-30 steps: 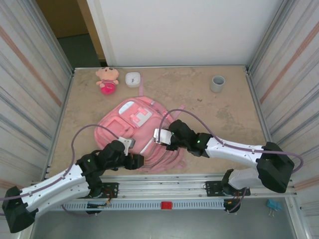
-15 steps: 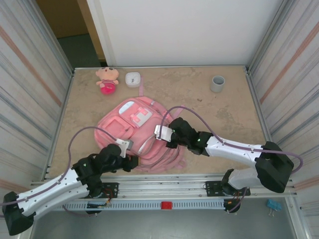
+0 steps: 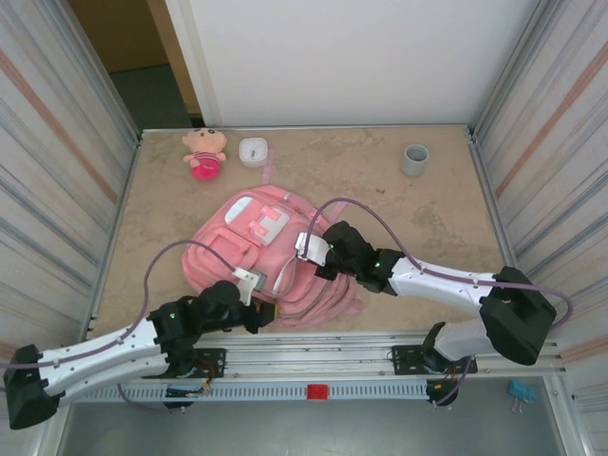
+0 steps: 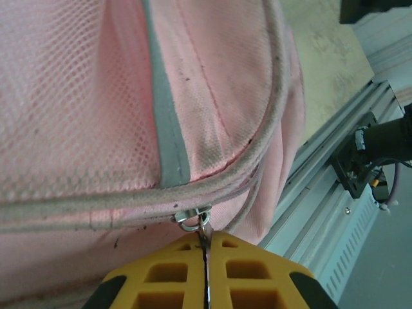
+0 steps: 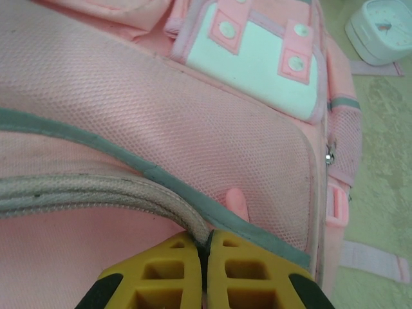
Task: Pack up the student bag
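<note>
1. Pinching is what both grippers are doing at the near side of the table (image 3: 432,214): the left gripper (image 4: 206,248) has its fingers pressed together on the metal zip pull (image 4: 195,219) of the bag (image 3: 249,249), which lies flat in the middle of the table with its front pockets up
2. Just beyond, the right gripper (image 5: 205,248) has its fingers closed on the corded edge (image 5: 96,190) beside the zip, apparently to steady the cloth
3. Risk: the zip pull is a thin ring held only at the fingertips, so a tug off the line of the zip could slip it free or jam the slider in the fabric
4. Risk: if the right grip gives way, the whole bag would likely drag toward the left arm instead of opening
5. Far side: a plush doll (image 3: 204,152), a small white clock (image 3: 253,151) and a grey cup (image 3: 414,159) stand well apart from the bag; a bag that slides would end up somewhere else for loading them
</note>
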Controlling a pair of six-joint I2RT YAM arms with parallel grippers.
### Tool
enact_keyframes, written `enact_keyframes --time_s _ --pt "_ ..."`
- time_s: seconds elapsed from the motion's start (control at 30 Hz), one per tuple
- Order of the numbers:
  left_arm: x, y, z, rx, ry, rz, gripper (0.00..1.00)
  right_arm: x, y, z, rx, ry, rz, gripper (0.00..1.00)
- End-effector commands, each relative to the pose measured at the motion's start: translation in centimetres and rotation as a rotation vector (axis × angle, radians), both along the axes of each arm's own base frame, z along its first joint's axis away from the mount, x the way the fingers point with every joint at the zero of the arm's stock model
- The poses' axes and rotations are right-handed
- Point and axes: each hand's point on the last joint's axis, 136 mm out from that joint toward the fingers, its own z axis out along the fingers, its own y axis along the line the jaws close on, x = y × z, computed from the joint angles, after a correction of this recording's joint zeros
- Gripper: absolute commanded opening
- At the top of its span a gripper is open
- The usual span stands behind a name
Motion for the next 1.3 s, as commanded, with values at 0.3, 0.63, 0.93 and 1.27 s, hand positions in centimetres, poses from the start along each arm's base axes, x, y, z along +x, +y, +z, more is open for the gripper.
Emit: enact_keyframes --time_s 0.3,0.63,0.93,1.27 --pt "1.4 -0.4 0.7 -0.014 -0.062 0.053 0.04 -3.0 -3.2 5.4 0.351 0.450 -0.361 0.55" --pt "1.4 1.6 1.2 -0.030 -0.108 0.098 0.01 -8.7 -0.4 5.8 0.802 1.160 -0.475 0.58" --pt "1.3 1.5 1.6 -0.056 -0.126 0.087 0.01 -8.2 4.8 3.0 0.797 1.391 -0.525 0.46" --pt "0.8 -1.7 2.2 -0.089 -0.126 -0.031 0.01 -6.4 5.8 2.7 0.834 1.323 -0.550 0.10"
